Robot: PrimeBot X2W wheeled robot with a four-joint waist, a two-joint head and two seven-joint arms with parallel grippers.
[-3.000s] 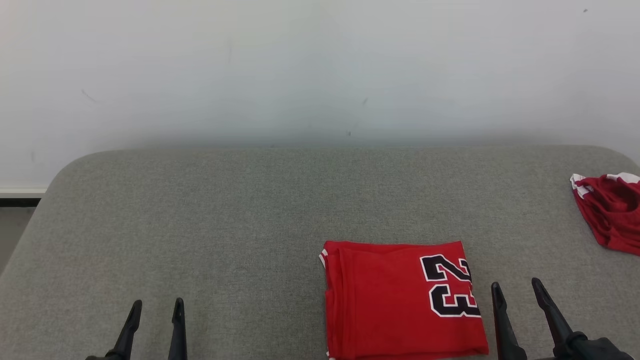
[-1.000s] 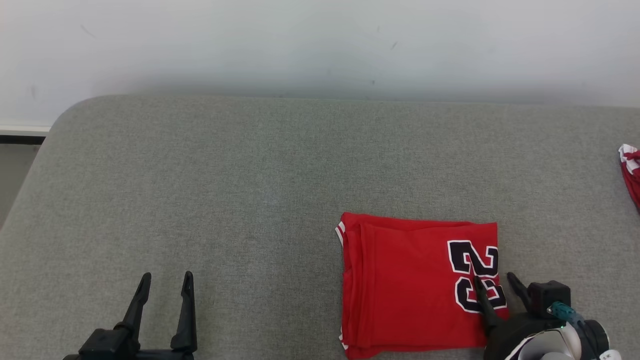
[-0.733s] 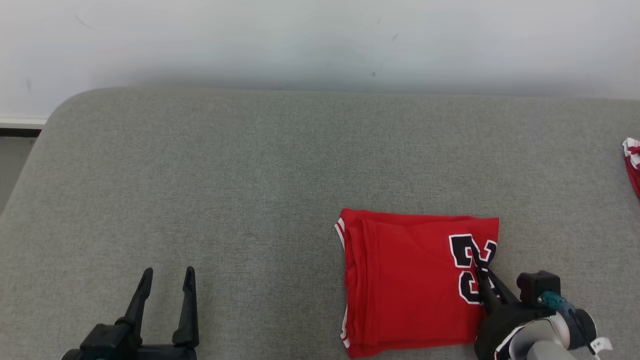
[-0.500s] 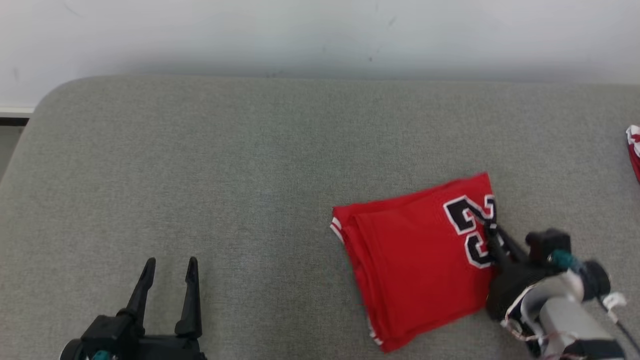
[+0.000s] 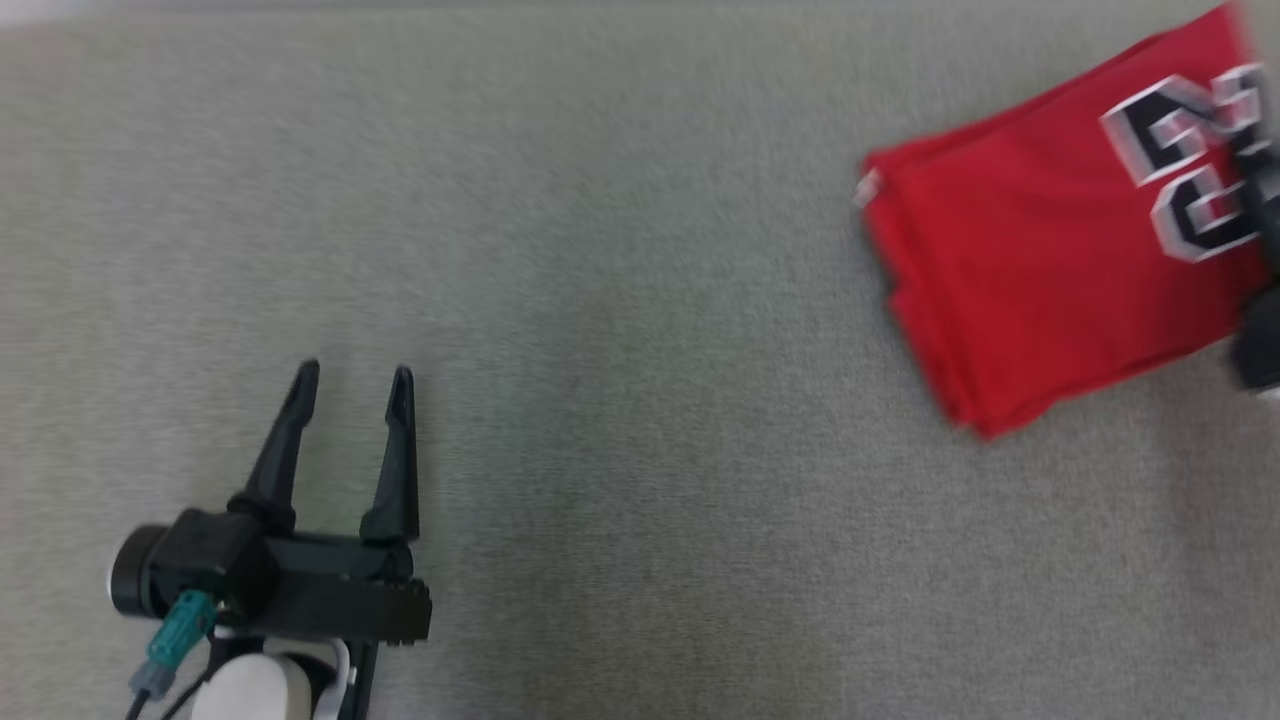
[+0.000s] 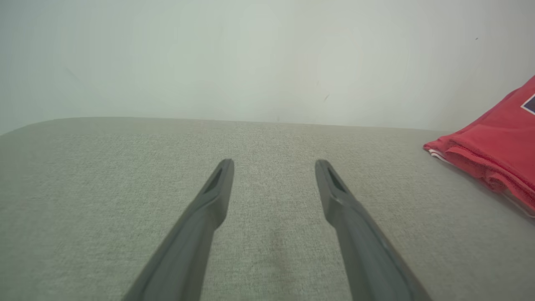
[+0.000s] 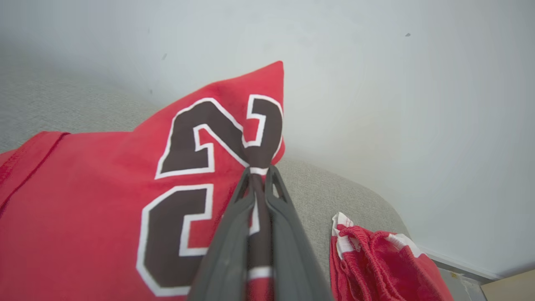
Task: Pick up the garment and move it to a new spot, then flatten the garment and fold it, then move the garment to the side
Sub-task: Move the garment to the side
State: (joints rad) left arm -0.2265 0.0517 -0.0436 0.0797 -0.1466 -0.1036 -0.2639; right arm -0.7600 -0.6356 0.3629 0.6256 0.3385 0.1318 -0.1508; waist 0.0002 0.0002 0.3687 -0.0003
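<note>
Head view is motion-blurred; both wrist views are sharp.

Task item: red folded jersey garment [image 5: 1040,270], at the upper right of the head view on the grey fabric-covered bench [image 5: 620,400], lying askew to the frame. From the left wrist view, its stacked folded edges [image 6: 472,161] with thin white trim sit low at the bench surface, and the cloth slopes upward away from them.

Writing: black numerals outlined in white [image 7: 188,142] on the garment. 1 digit reads as 2. The other is partly covered by the dark fingers [image 7: 288,251] and cut by the frame edge in the head view, so it is not read with certainty. No brand mark or label legible.

Right tool [image 7: 261,169]: jaws pressed together, pinching a fold of the garment at its numbered end. A strip of the cloth runs down between the 2 fingers. The corner beyond the pinch stands up against the pale wall [image 7: 397,83].

Left tool [image 5: 352,370]: jaws spread wide, nothing between them, over bare bench at the lower left, well apart from the garment.

Also noted: crumpled red garment with white trim [image 7: 376,259], on the bench near its rounded corner, to the right of the right tool's fingers.
</note>
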